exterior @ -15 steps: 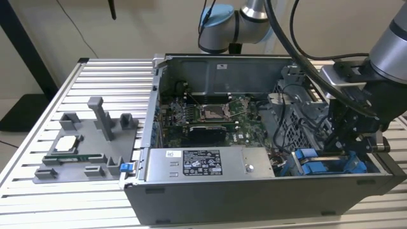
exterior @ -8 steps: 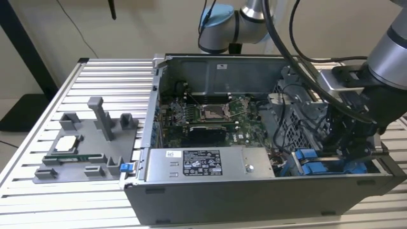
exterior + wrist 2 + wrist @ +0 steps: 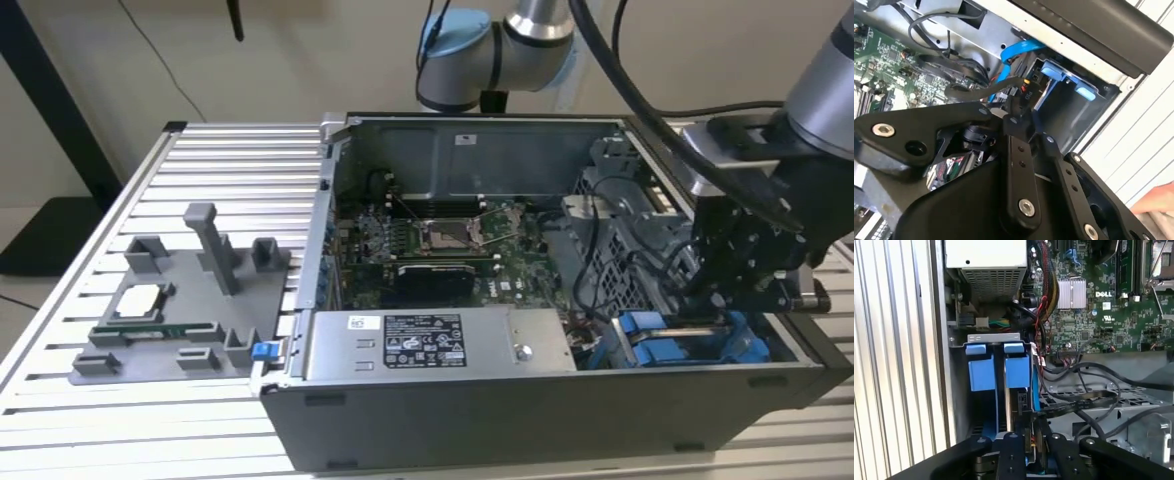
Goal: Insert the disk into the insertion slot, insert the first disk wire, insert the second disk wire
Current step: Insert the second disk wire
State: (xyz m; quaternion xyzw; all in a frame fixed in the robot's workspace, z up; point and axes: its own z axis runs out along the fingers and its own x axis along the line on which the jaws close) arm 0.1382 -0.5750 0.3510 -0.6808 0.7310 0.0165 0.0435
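1. Black two-finger gripper (image 3: pixel 1021 107) is seen clamped on a small black cable connector (image 3: pixel 1026 90) with a black wire trailing off it; fingers are closed together on the plug in both wrist views.
2. Plug is held just above the disk, a silver drive in a bright blue plastic carrier (image 3: pixel 999 371), already seated in the grey sheet-metal insertion slot (image 3: pixel 991 337).
3. In the exterior view the slot sits at roughly 4 o'clock of the open grey computer case (image 3: pixel 534 400), with the green motherboard (image 3: pixel 427 240) at centre.
4. Judgement: the plug should be kept square to the drive port and pressed straight down; the loose black cables (image 3: pixel 1089 390) nearby could snag.
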